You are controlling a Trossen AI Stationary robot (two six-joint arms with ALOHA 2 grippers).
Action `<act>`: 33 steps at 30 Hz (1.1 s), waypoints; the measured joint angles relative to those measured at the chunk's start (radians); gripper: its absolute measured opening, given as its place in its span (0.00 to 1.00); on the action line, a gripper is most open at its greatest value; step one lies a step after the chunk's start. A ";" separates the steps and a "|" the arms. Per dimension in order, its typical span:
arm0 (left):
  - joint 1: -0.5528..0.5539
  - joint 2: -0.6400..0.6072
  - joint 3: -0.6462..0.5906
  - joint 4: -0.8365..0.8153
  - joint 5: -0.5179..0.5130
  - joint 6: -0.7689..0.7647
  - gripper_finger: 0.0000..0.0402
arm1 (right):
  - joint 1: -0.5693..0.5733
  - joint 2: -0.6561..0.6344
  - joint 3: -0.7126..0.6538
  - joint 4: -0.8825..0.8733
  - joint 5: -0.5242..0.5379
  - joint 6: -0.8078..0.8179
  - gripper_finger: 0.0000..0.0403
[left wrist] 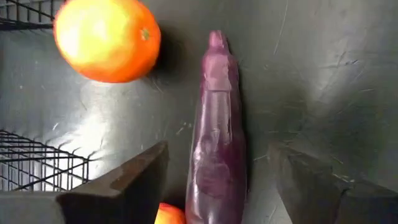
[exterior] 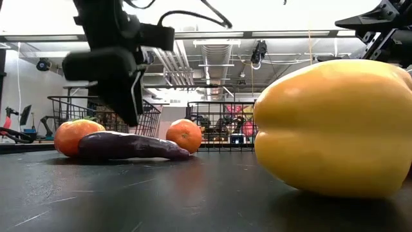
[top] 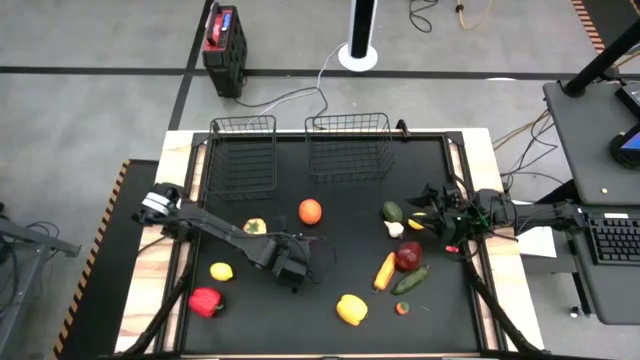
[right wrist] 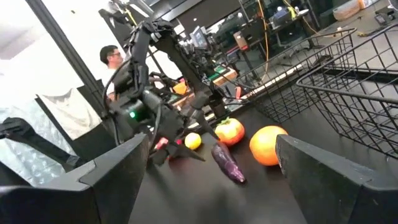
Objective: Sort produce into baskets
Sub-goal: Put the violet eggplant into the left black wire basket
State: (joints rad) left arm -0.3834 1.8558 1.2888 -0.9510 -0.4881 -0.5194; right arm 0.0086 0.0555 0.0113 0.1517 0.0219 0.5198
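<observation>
Left gripper point(left wrist: 217, 186) open, fingers straddling the eggplant point(left wrist: 219, 137) lying on the table directly below it; looks light, rigid, glossy-slick, so pinch across its thicker middle, not the tapered tip.

No legible text, label, brand, number or sign anywhere on the table, the toy produce, the wire baskets or the arms. No readable lettering in the room behind either.
</observation>
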 joint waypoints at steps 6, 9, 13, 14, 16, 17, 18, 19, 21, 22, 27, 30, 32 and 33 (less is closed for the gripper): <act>0.023 0.055 -0.003 0.008 0.000 -0.012 0.62 | 0.000 0.000 0.000 -0.013 0.000 0.001 0.85; 0.037 0.076 -0.003 0.011 0.000 -0.013 0.61 | 0.000 0.000 0.000 -0.018 0.000 0.002 0.85; 0.049 0.093 -0.003 0.013 0.000 -0.012 0.61 | 0.000 0.000 0.000 -0.020 0.000 0.002 0.85; 0.049 0.098 -0.003 0.014 0.000 -0.008 0.61 | 0.000 0.000 0.000 -0.020 0.000 0.002 0.85; 0.048 0.105 -0.003 0.017 0.011 -0.003 0.61 | 0.000 0.000 0.000 -0.021 0.000 0.002 0.85; 0.048 0.107 -0.003 0.021 0.028 0.004 0.60 | 0.000 0.000 0.000 -0.021 0.000 0.002 0.85; 0.048 0.110 -0.003 0.030 0.048 0.010 0.59 | 0.000 0.000 0.000 -0.021 0.000 0.002 0.85; 0.048 0.113 -0.003 0.040 0.061 0.017 0.58 | 0.000 0.000 0.000 -0.021 0.000 0.002 0.85; 0.048 0.121 -0.003 0.048 0.077 0.027 0.53 | 0.000 0.000 0.000 -0.021 0.000 0.001 0.85; 0.048 0.122 -0.003 0.052 0.082 0.031 0.50 | 0.000 0.000 0.000 -0.021 0.000 0.001 0.85; 0.048 0.126 -0.002 0.052 0.084 0.041 0.35 | 0.000 0.000 0.000 -0.024 -0.001 0.001 0.85; 0.047 0.120 -0.003 0.051 0.086 0.041 0.35 | 0.000 0.000 0.000 -0.023 -0.004 0.001 0.85; 0.043 0.110 -0.002 0.050 0.088 0.043 0.35 | 0.000 0.000 0.000 -0.023 -0.004 0.001 0.85; 0.041 0.103 0.001 0.043 0.087 0.044 0.35 | 0.000 0.000 0.000 -0.023 -0.004 0.001 0.85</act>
State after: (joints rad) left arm -0.3424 1.9591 1.2899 -0.9080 -0.4007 -0.4753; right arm 0.0086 0.0555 0.0115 0.1284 0.0184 0.5208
